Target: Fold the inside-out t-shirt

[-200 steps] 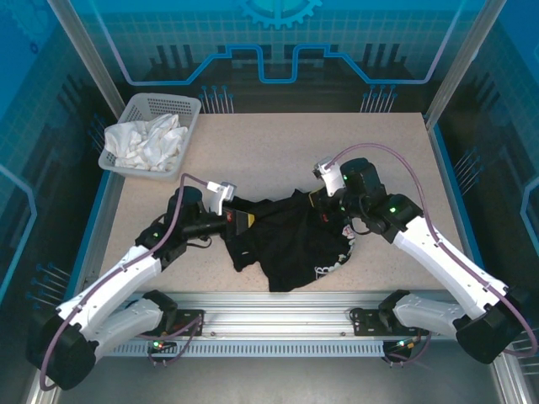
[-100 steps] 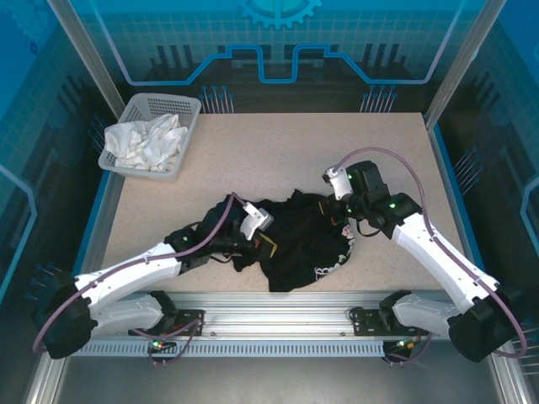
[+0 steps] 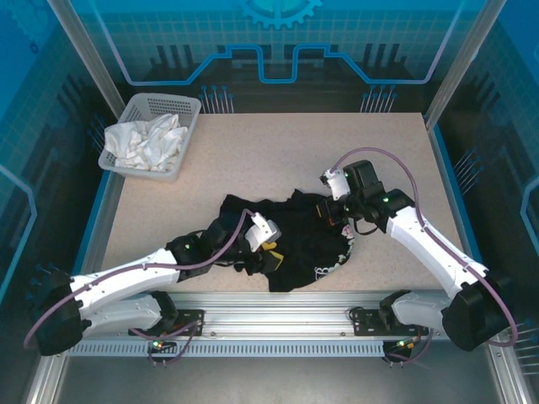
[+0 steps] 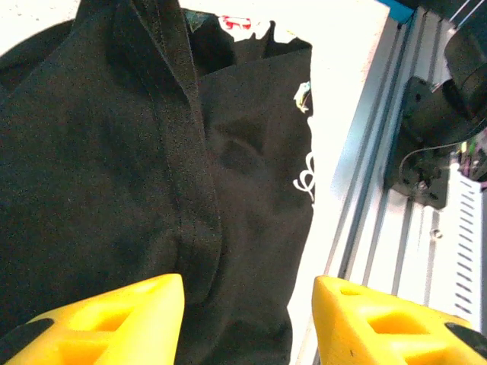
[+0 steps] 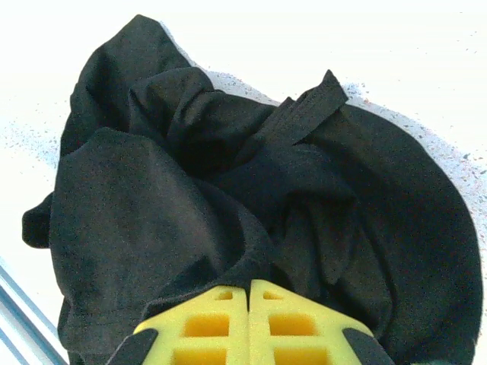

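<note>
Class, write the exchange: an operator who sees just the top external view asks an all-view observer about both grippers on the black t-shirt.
Operator: Is the right gripper shut?
Observer: Yes. The right wrist view shows it shut, with t-shirt fabric bunched at its tips.
Operator: And the left gripper?
Observer: The left wrist view shows it open, poised over a seam fold of the t-shirt.

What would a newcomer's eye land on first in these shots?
The crumpled black t-shirt at the near middle of the table, with a bit of white print at its near edge. The left gripper stands open over the fabric, and the right gripper is shut on a bunched fold. Next comes the basket at the far left corner, holding a white cloth.
</note>
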Robot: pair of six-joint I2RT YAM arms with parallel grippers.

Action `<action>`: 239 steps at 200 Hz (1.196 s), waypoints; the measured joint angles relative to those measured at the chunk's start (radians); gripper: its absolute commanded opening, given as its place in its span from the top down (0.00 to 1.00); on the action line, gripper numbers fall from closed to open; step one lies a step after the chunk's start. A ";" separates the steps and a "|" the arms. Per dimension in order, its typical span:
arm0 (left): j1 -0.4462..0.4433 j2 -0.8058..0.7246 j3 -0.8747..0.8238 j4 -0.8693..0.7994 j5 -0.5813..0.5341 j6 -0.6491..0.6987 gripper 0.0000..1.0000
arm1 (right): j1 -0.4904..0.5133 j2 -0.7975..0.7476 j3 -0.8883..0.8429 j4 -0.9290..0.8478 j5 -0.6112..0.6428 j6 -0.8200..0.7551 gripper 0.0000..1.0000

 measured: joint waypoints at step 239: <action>-0.068 0.182 -0.177 0.346 -0.250 0.960 0.52 | -0.058 0.036 -0.028 0.076 -0.126 0.000 1.00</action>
